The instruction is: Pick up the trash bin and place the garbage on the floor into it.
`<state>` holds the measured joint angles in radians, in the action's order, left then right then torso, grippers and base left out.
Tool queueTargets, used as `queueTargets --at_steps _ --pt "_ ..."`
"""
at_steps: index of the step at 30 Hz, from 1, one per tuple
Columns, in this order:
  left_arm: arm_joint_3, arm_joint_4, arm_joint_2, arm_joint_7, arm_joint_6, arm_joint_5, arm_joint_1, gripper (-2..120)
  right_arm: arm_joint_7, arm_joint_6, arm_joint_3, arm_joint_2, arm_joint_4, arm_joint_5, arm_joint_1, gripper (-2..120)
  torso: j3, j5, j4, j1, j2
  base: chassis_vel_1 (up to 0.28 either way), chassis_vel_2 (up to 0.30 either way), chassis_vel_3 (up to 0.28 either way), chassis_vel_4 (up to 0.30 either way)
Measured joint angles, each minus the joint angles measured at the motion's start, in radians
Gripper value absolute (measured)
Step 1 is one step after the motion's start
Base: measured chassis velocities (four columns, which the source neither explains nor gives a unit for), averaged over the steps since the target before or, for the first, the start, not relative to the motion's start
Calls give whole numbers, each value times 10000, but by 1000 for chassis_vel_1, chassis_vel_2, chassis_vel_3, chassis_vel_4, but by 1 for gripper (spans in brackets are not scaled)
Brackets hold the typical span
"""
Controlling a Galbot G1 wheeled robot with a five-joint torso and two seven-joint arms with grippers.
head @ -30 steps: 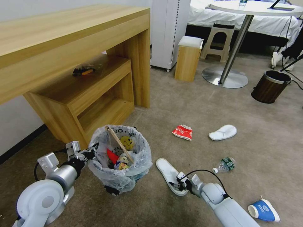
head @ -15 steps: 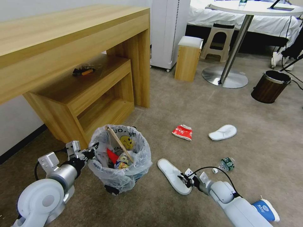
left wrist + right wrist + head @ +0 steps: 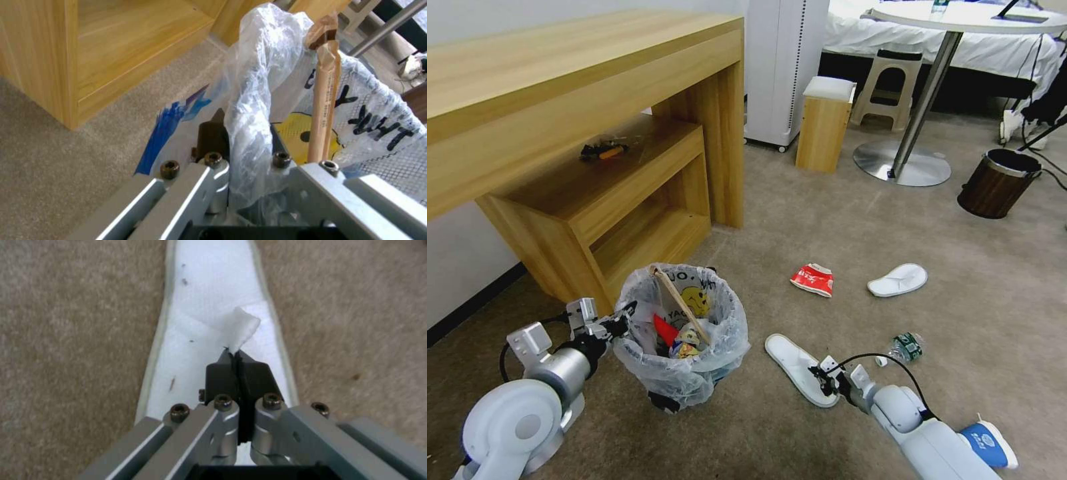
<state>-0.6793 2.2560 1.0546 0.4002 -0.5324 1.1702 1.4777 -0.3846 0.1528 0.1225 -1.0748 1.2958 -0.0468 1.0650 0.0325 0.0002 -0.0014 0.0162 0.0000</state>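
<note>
The left gripper [image 3: 620,323] was clamped on the rim of the trash bin [image 3: 684,373], its fingers [image 3: 213,136] pinching the crinkly bag liner [image 3: 253,100] over the edge. The bin was held above the beige carpet [image 3: 827,220] just in front of the wooden desk [image 3: 580,87], already holding a wooden stick [image 3: 680,303] and red wrappers.

The right gripper [image 3: 822,377] was down at the near end of a white slipper [image 3: 797,367] lying just right of the bin. Its jaws were fully shut on a thin flap of the slipper's upper [image 3: 240,328].

The slipper looked light, flat and floppy; held by a soft flap it would likely dangle and could slip free, so a firmer hold would take in the sole's edge. A second slipper [image 3: 898,279], a red wrapper [image 3: 813,279], a bottle [image 3: 902,348] and a blue cup [image 3: 987,445] lay farther right.
</note>
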Motion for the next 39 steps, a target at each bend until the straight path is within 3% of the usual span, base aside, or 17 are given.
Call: queueTargets --at_steps 7,14,20,27,39 --pt "101 2 2 -1 10 -145 42 3 261 -131 407 378 1140 -415 186 0 0 -2 0 0 0 0 0 0 0" --pt "222 -30 20 -1 12 -241 34 3 300 -1210 837 815 2159 -949 241 0 0 -2 0 0 0 0 0 0 0" --pt "223 -113 -47 -1 12 -267 11 3 312 -2631 1098 1088 3153 -2210 9 0 0 -2 -1 0 -1 0 0 0 0" --pt "403 -152 -69 -1 11 -381 5 3 276 -3190 1002 1114 4032 -3935 -396 0 0 -2 1 0 0 0 0 0 0" --pt "1125 -203 -411 -67 -117 -404 -114 3 -1210 -4458 149 775 4090 -6272 -1580 0 0 -1 1 0 0 0 0 0 0"
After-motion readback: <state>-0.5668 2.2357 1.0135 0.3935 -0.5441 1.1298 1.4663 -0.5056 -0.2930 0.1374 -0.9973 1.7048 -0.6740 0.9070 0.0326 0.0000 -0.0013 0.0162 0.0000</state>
